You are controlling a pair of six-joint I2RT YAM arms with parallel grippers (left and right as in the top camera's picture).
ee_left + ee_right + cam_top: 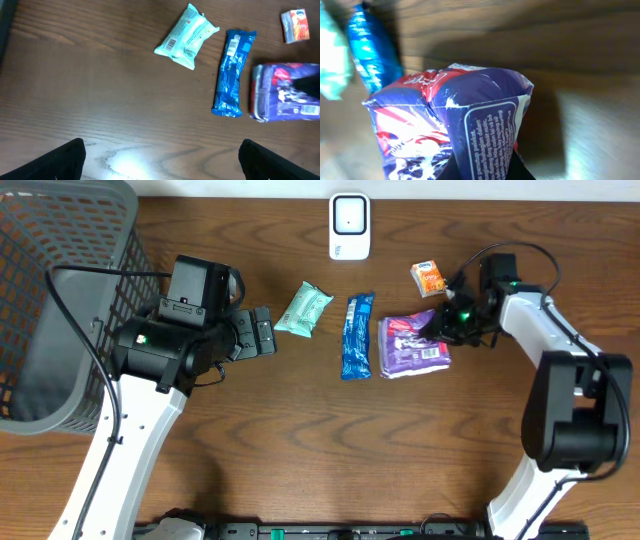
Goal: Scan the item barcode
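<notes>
A white scanner stands mid-way along the table's far edge, and a grey basket fills the far left corner. Mid-table lie a green packet, blue bar and purple pack, with an orange carton beyond. The right gripper pinches the purple pack's far right corner. The left gripper, jaws apart, hangs beside the green packet.

purple packet: cut off right (blurred) | basket: cropped at left edge
</notes>
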